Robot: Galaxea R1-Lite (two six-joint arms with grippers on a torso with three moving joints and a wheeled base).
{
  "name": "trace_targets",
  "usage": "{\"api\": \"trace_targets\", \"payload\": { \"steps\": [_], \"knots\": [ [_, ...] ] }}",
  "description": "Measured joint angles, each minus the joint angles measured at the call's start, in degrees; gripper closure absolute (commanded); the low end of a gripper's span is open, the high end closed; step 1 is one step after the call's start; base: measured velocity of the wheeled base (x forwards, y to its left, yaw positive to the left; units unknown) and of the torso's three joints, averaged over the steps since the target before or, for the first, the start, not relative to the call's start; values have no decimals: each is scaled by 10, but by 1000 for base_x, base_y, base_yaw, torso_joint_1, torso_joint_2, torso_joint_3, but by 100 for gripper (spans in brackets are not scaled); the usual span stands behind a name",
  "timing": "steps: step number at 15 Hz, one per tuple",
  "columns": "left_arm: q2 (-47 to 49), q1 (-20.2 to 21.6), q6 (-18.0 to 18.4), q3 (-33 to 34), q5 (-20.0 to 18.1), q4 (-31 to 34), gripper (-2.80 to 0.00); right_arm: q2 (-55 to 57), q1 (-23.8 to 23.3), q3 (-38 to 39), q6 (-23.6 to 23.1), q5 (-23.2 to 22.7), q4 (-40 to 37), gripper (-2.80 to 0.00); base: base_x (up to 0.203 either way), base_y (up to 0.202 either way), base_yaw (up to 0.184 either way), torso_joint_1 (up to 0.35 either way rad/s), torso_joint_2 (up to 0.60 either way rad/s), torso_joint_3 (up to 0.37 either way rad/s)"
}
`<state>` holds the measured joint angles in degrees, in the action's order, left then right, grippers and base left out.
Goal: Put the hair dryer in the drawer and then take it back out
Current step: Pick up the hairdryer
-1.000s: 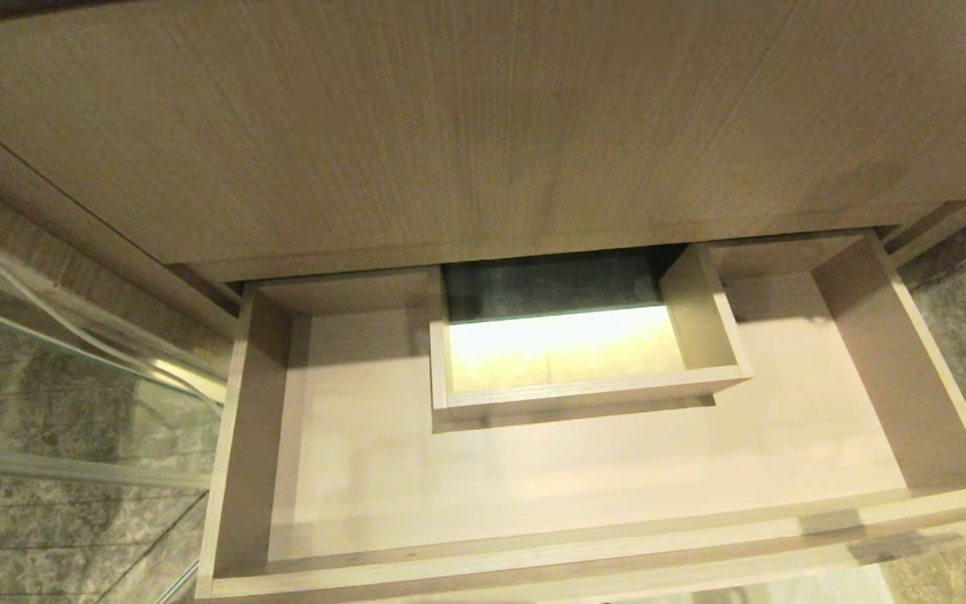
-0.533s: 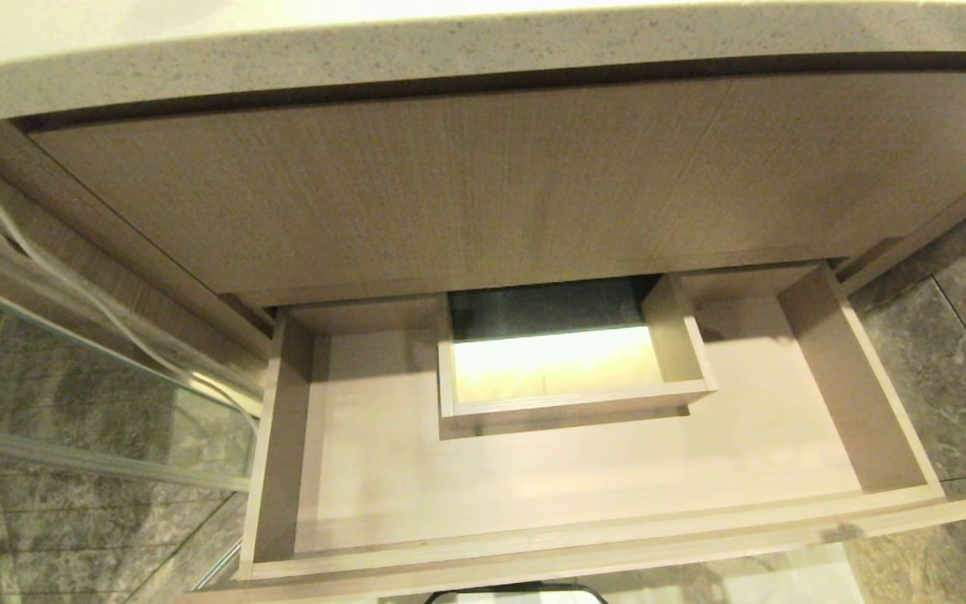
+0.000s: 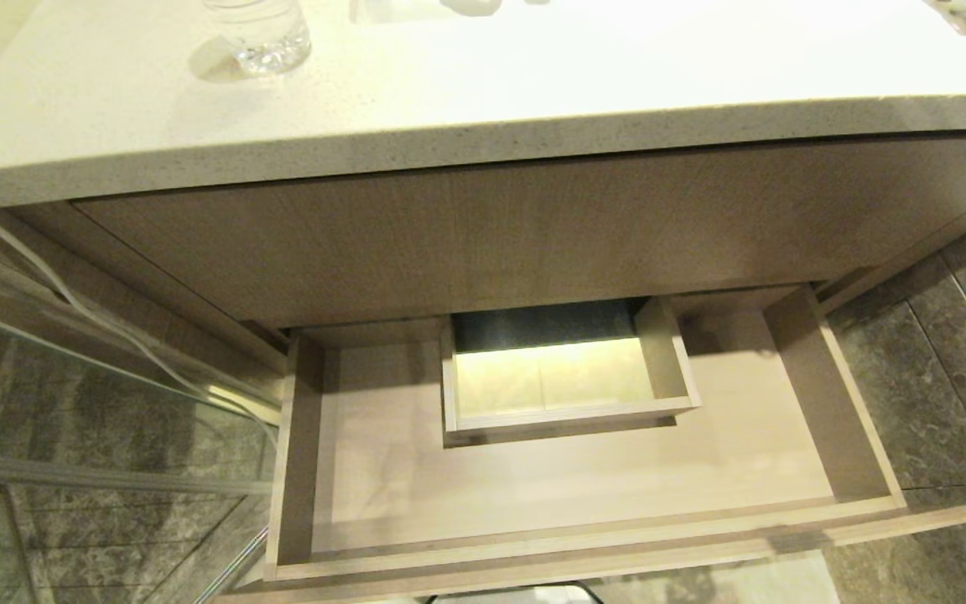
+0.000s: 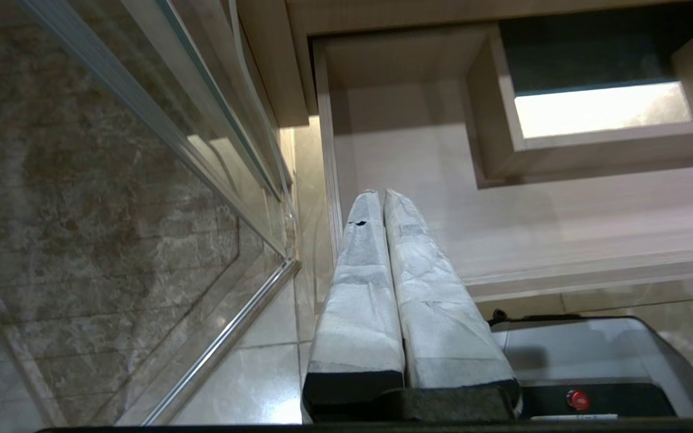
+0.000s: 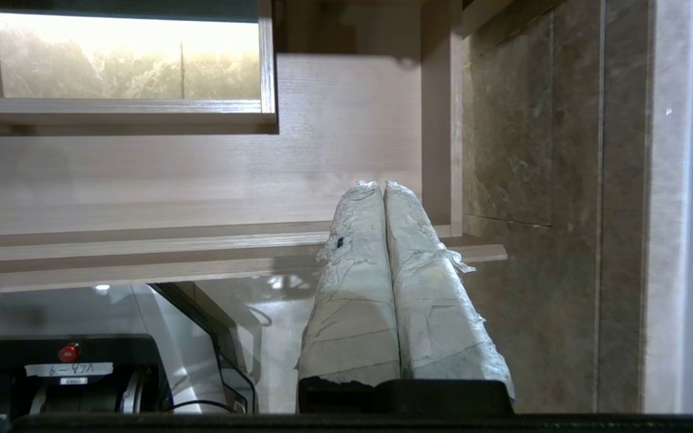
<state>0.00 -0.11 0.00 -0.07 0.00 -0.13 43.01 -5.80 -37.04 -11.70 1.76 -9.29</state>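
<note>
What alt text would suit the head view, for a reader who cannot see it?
A wide, shallow light wood-grain drawer stands pulled open and empty, with a boxed cut-out at its back middle. Above it are a taller wood-grain panel and a pale speckled stone counter bearing a clear plastic bottle.

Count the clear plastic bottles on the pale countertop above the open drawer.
1. A clear plastic bottle stands at the far left of the speckled pale stone countertop; more may sit beyond the view's top edge.

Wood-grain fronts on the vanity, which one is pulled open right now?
The lower one, the drawer: slid out, empty, with a boxed cut-out at its back. The taller panel above stays flush under the countertop.
</note>
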Motion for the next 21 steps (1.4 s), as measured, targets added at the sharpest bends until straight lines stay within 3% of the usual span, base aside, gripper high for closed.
{"api": "trace_targets", "payload": {
  "steps": [13, 21],
  "knots": [
    [0, 0, 0, 0, 0, 0, 0, 2, -1, 1, 2, 3, 6, 0, 0, 0, 0, 263, -496, -234],
    [0, 0, 0, 0, 0, 0, 0, 8, -1, -8, -5, 5, 9, 0, 0, 0, 0, 38, -48, -9]
  ]
}}
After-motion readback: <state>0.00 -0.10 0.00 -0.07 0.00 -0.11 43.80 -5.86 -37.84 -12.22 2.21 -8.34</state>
